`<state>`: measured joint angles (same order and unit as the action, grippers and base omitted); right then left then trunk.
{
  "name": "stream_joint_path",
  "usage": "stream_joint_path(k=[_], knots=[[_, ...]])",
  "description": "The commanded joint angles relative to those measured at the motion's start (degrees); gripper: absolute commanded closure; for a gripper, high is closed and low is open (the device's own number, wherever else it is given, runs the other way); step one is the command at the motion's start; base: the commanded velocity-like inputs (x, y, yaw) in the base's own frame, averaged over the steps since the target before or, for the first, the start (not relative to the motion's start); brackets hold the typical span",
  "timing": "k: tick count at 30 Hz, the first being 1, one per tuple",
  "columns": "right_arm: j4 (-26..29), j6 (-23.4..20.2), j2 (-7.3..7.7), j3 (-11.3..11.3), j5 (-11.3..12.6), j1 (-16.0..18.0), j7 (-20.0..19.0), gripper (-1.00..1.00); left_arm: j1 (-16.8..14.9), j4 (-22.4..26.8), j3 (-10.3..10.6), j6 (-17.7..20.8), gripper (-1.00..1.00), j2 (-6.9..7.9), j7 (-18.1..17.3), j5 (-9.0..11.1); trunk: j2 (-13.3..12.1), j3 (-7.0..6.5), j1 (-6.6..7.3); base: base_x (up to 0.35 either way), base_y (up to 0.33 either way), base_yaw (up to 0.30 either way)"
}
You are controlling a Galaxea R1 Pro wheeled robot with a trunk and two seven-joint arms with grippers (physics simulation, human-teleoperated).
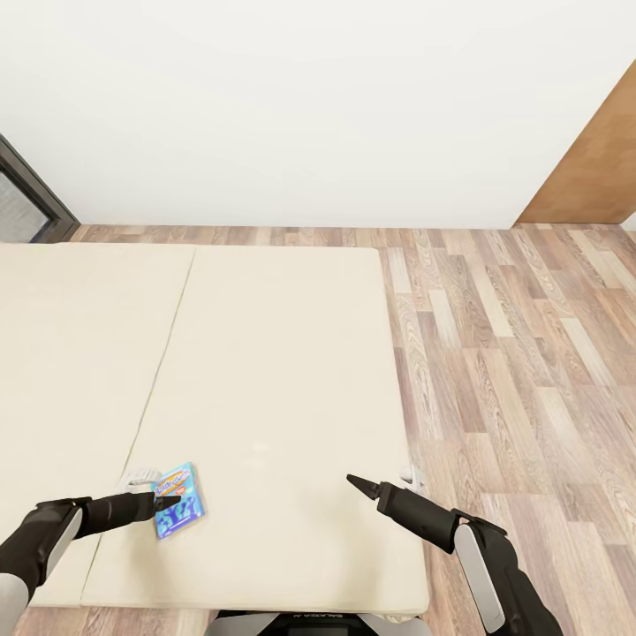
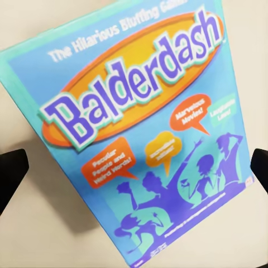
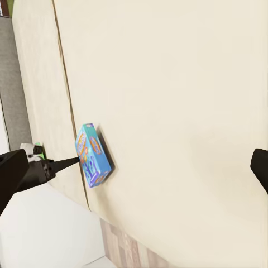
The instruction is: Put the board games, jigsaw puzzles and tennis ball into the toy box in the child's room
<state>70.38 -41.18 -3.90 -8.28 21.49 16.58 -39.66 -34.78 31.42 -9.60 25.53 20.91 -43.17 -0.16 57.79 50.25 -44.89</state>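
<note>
The board game [image 2: 139, 134] carries readable print on its light-blue lid. In the left wrist view, the big purple title "Balderdash" runs across an orange oval, rising toward 2 o'clock. Above it, in white letters, stands "The Hilarious Bluffing Game", with the last word cut and blurred at the edge. Below the title are speech bubbles: one orange at 8 o'clock reads "Peculiar People and Weird Words!", one orange at 2 o'clock reads "Marvelous Movies!", and a small green one at 3 o'clock seems to read "Laughable Laws!". The yellow bubble in the middle is too blurred to read.
</note>
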Motion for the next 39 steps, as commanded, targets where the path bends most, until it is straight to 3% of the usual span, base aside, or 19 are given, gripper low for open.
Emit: stream_joint_path(k=[1,17,39], knots=[[0.0,-0.4,-0.06,-0.2,0.1,0.0,-0.2,-1.00,0.0,0.0,-0.2,0.5,-1.00,-0.11,-0.2,-0.1,0.0,0.03,-0.01,0.000,0.000,0.000],[0.0,-0.4,-0.06,-0.1,0.1,0.0,-0.2,-1.00,0.0,0.0,-0.3,0.5,-1.00,-0.51,1.2,-0.1,0.0,0.11,-0.01,0.000,0.000,0.000],[0.3,-0.4,-0.06,0.0,0.2,0.0,-0.2,-1.00,0.0,0.0,-0.3,0.0,-1.00,-0.44,2.2,0.0,0.0,1.54,-0.01,0.000,0.000,0.000]])
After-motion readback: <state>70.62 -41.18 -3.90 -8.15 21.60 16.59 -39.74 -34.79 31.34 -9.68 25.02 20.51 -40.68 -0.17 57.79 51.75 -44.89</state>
